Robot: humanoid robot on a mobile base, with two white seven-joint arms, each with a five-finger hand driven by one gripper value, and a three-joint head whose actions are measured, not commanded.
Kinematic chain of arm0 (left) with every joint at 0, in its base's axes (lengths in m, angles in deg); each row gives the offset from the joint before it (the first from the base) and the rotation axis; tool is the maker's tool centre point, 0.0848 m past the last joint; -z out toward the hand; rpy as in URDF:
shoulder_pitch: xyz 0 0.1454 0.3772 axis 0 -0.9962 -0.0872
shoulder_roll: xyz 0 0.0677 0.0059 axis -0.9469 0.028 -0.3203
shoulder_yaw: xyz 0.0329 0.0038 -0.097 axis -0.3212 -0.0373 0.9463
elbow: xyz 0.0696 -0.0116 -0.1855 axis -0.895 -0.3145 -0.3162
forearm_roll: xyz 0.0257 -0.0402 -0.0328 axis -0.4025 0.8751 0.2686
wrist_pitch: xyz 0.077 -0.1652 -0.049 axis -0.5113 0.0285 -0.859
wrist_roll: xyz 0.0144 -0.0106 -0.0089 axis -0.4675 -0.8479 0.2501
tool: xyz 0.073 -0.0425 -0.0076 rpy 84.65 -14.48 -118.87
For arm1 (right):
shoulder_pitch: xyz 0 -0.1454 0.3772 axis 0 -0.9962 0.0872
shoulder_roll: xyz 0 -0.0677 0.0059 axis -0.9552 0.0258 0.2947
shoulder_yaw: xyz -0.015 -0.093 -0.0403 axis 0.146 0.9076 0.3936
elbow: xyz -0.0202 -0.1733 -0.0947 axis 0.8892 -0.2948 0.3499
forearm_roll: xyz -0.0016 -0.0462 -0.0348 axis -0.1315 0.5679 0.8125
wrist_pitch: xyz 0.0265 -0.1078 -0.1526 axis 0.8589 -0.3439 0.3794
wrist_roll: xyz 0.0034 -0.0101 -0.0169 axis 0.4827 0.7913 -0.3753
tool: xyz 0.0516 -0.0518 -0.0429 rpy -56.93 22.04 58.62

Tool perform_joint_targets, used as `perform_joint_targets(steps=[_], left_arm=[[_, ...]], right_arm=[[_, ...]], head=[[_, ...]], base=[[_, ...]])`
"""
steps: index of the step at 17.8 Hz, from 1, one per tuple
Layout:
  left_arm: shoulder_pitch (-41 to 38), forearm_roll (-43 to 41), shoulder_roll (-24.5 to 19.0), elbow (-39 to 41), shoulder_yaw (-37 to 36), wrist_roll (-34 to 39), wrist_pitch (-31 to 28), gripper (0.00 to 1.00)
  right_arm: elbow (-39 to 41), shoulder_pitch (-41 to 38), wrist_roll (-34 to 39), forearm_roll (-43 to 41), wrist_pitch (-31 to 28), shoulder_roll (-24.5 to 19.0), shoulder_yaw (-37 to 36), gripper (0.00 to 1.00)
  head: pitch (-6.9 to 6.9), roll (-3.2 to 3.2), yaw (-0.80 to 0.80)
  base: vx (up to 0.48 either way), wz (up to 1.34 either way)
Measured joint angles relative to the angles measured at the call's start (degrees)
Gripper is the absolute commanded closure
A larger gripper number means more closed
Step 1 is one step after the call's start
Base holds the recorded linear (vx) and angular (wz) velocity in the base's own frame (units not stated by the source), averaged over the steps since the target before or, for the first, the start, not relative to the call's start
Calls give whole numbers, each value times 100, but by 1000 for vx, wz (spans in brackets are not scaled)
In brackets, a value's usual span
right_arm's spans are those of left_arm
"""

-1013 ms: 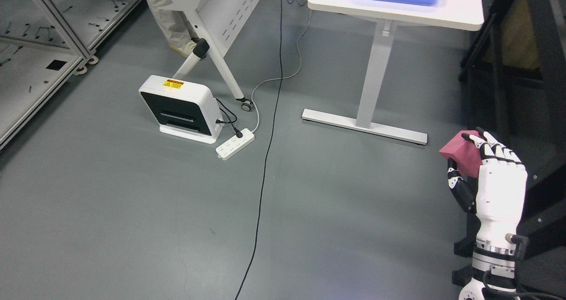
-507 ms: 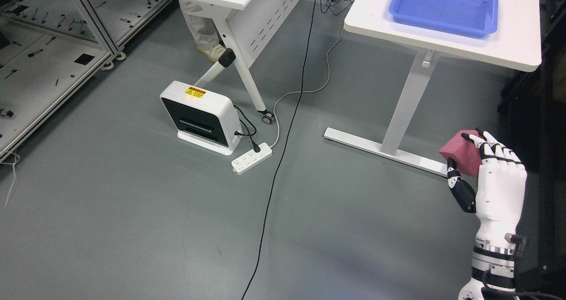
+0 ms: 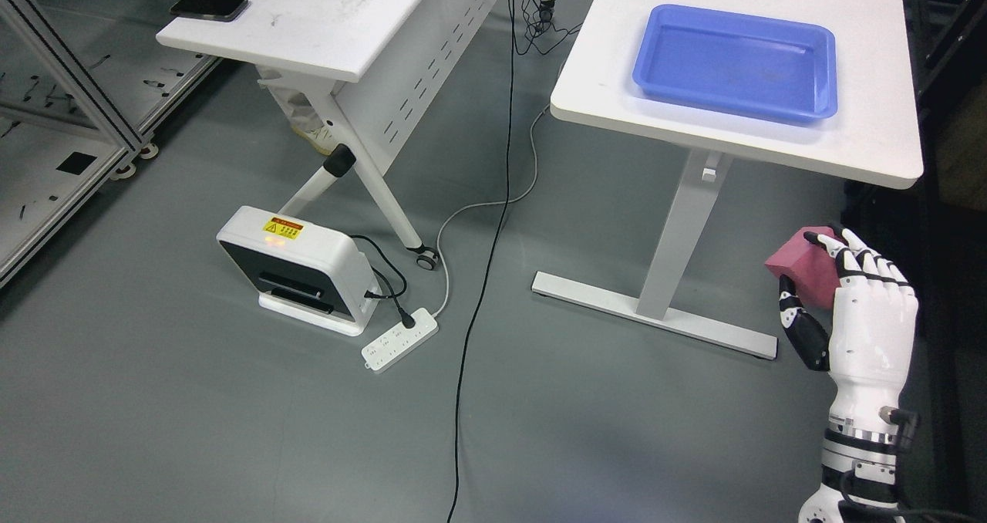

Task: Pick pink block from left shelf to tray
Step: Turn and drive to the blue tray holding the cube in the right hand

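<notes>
Right hand (image 3: 848, 307) grasping one pink block (image 3: 802, 267); one blue tray (image 3: 823, 111) on table (image 3: 879, 149).

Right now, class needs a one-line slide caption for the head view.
Right hand holds the pink block low beside the white table carrying an empty blue tray.

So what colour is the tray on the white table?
Blue, a plain solid blue tray, seen clearly in the head view.
</notes>
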Motion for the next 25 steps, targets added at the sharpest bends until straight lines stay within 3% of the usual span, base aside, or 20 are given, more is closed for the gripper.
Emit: perform_joint_targets(steps=[13, 25], left_arm=[[0, 0, 0, 0, 0, 0, 0, 0], [0, 0, 0, 0, 0, 0, 0, 0]], right_arm=[[0, 4, 3, 0, -13, -5, 4, 97], [0, 5, 142, 1, 2, -20, 47, 96]], head=[[0, 0, 0], [0, 0, 0]], base=[[351, 41], [227, -191]])
